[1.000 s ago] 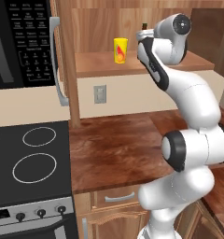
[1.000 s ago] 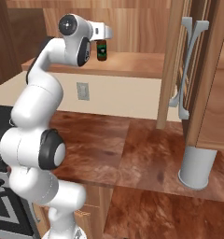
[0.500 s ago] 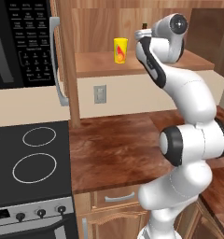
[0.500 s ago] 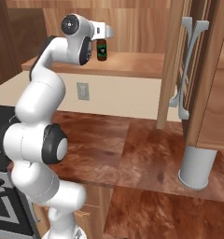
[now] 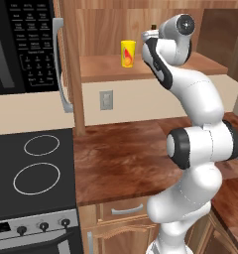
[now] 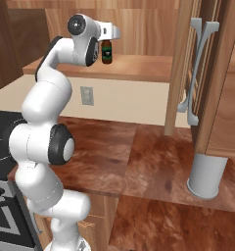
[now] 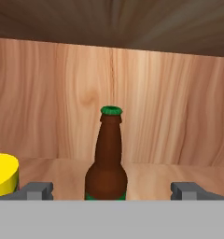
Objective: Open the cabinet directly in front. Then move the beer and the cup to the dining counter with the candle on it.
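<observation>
From the left base view I see a kitchen with a black stove at lower left, a reddish-brown worktop beside it, and the cabinet standing open above, its door swung out to the left. The cup stands on the cabinet shelf, left of the arm's raised wrist; the cap of the beer just shows above the wrist. From the right base view I see the same worktop, the other cabinet door swung out at right with its silver handles, and a grey cylinder on the worktop below it. The beer stands on the shelf directly ahead of the hand. In the hand view the shelf's wooden back wall fills the background; the gripper has its fingertips spread wide, one either side of the bottle, gripping nothing. The cup sits at the left edge, apart from the bottle.
</observation>
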